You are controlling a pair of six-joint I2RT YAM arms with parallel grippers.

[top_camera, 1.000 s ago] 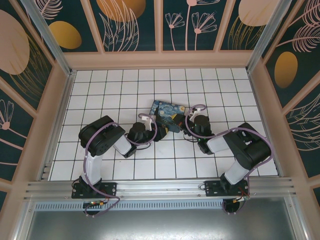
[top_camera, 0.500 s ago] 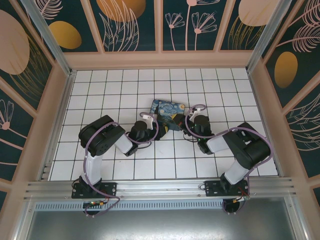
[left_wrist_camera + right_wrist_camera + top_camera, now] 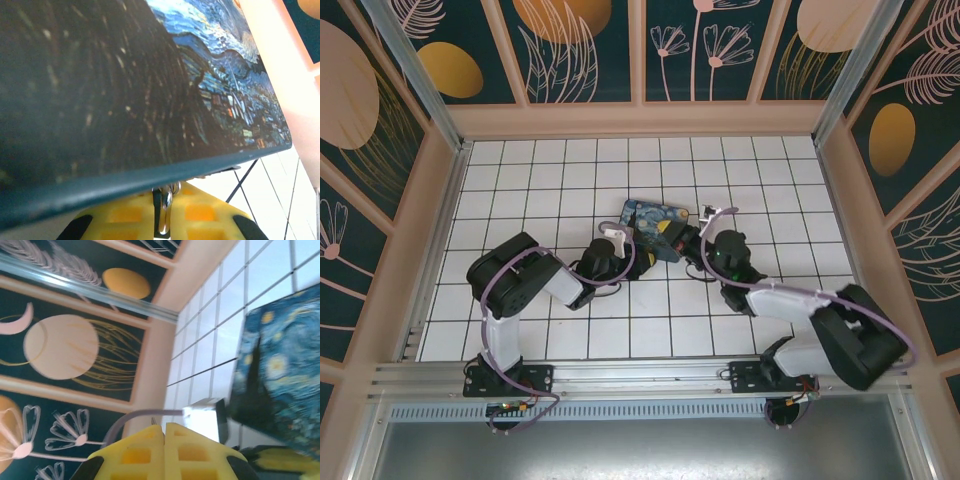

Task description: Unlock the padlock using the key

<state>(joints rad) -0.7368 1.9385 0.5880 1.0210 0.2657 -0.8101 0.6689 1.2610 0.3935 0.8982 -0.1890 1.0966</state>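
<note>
In the left wrist view my left gripper (image 3: 165, 202) is shut on the padlock (image 3: 164, 215), a thin silvery piece seen edge-on between the yellow fingers (image 3: 125, 215). It sits right under the edge of the Starry Night box (image 3: 150, 100). My right gripper (image 3: 164, 426) is shut, and the key (image 3: 153, 420) shows as a tiny grey tip poking out between its fingertips. From above, the left gripper (image 3: 623, 250) is at the box's left corner and the right gripper (image 3: 691, 240) at its right side. The key and the padlock are too small to make out there.
The Starry Night box (image 3: 654, 226) lies mid-floor on the white tiles, between the two wrists. Purple cables (image 3: 712, 215) loop over both arms. Patterned walls (image 3: 640, 50) and a pink rim enclose the floor. The right arm's elbow (image 3: 860, 340) juts out at the lower right.
The left gripper has closed on the padlock. The right arm's elbow has swung down and to the right, and its wrist has shifted slightly by the box.
</note>
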